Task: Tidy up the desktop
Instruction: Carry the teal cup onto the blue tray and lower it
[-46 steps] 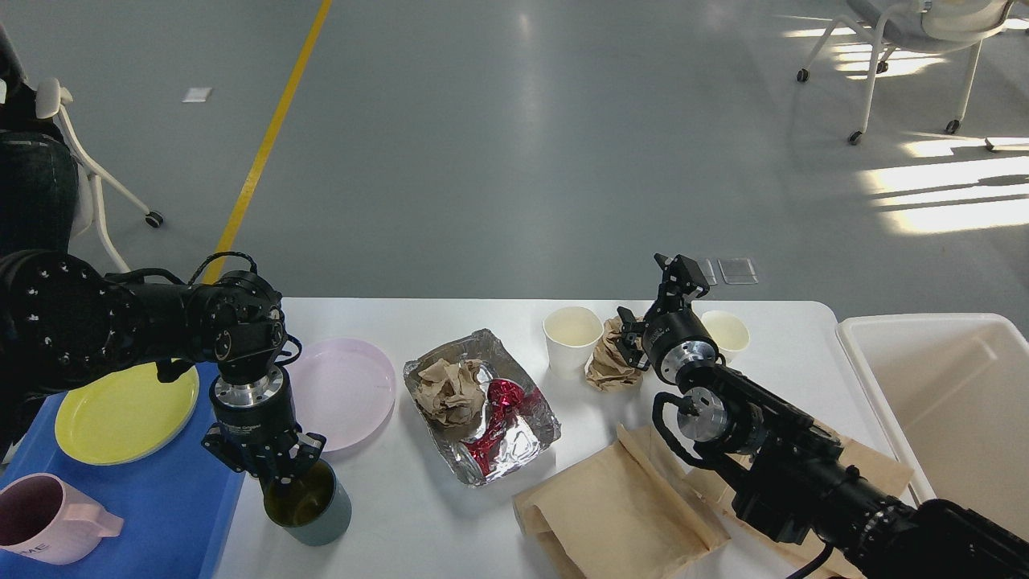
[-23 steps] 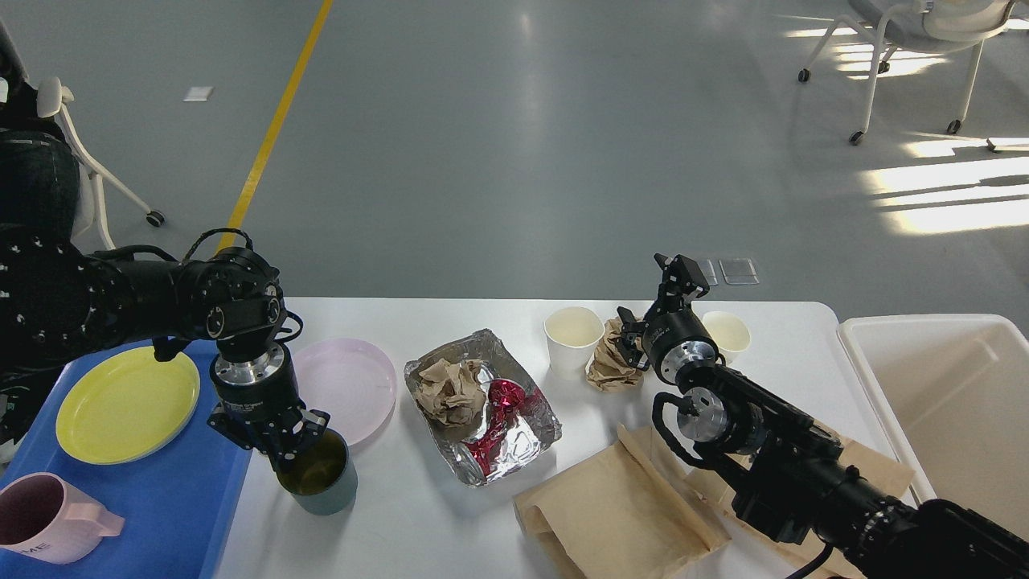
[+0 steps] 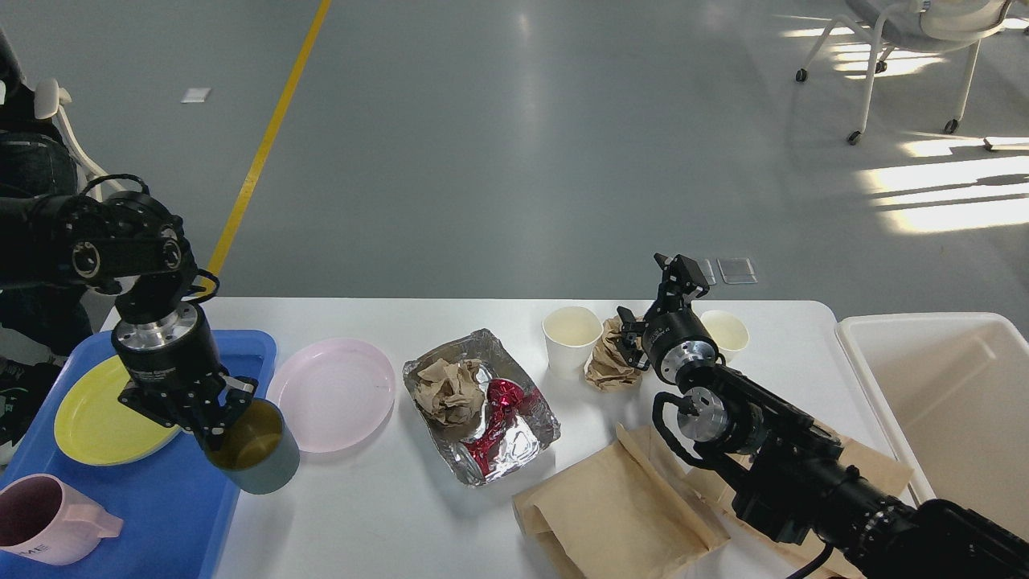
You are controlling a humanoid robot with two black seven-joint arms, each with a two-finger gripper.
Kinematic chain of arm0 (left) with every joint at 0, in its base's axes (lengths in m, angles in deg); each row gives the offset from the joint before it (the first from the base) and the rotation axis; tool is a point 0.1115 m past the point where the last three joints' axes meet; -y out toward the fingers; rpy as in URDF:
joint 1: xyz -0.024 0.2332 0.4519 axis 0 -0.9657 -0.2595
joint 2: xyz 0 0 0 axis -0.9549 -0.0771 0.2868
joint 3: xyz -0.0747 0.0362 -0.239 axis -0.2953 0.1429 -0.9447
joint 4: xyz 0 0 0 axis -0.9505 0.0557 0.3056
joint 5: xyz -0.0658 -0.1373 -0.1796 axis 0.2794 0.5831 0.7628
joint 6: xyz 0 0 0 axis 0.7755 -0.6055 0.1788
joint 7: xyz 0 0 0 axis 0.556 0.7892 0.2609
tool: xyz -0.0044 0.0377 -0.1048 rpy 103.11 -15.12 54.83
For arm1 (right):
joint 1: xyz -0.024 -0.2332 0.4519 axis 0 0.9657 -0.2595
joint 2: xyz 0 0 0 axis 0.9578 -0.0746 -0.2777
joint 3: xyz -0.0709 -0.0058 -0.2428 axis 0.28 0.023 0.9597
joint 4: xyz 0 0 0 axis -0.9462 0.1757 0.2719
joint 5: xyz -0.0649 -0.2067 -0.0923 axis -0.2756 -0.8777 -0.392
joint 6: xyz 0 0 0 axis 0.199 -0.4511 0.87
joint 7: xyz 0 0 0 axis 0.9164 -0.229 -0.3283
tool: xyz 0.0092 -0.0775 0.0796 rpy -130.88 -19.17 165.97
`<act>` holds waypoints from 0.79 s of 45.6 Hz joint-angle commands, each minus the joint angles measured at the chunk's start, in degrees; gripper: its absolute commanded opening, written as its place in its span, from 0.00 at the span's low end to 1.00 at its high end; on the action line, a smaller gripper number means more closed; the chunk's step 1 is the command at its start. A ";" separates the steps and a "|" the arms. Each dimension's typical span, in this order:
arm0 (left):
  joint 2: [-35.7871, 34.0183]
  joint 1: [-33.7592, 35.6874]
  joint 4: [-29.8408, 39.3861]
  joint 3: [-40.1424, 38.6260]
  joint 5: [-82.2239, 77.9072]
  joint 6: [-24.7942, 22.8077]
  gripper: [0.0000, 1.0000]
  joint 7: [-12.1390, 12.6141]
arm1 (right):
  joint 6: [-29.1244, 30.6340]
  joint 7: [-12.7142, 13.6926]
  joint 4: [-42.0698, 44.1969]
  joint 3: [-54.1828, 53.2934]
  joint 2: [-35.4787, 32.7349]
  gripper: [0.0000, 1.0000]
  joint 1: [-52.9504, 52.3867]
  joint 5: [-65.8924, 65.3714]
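The white desktop (image 3: 386, 515) holds a pink plate (image 3: 331, 394), a foil tray (image 3: 481, 406) with crumpled paper and red wrapper, two paper cups (image 3: 571, 339) (image 3: 726, 331), a crumpled brown wad (image 3: 609, 358) and brown paper bags (image 3: 619, 507). My left gripper (image 3: 215, 426) is shut on the rim of a grey-green cup (image 3: 253, 450), held tilted in the air over the right edge of the blue tray (image 3: 173, 507). My right gripper (image 3: 679, 277) hovers between the wad and the right paper cup; its fingers are spread wide apart.
The blue tray carries a yellow plate (image 3: 96, 414) and a pink mug (image 3: 44, 519). A deep off-white bin (image 3: 949, 394) stands off the desktop's right end. Chairs stand on the grey floor beyond.
My left gripper has lifted the grey-green cup off the desktop and carried it left and up to the blue tray's edge. The right arm has not moved.
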 commanded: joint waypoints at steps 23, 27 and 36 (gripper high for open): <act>-9.27 -10.03 -11.38 -0.81 -0.22 0.00 0.00 3.67 | 0.00 0.00 0.00 0.00 0.00 1.00 0.03 0.02; -9.27 -11.96 -13.41 -0.90 -0.22 0.00 0.01 3.75 | 0.00 0.00 0.00 0.00 0.00 1.00 0.03 0.02; -8.65 -16.97 -16.75 -4.24 -0.22 0.00 0.02 3.75 | 0.00 0.00 0.00 0.00 0.00 1.00 -0.06 0.02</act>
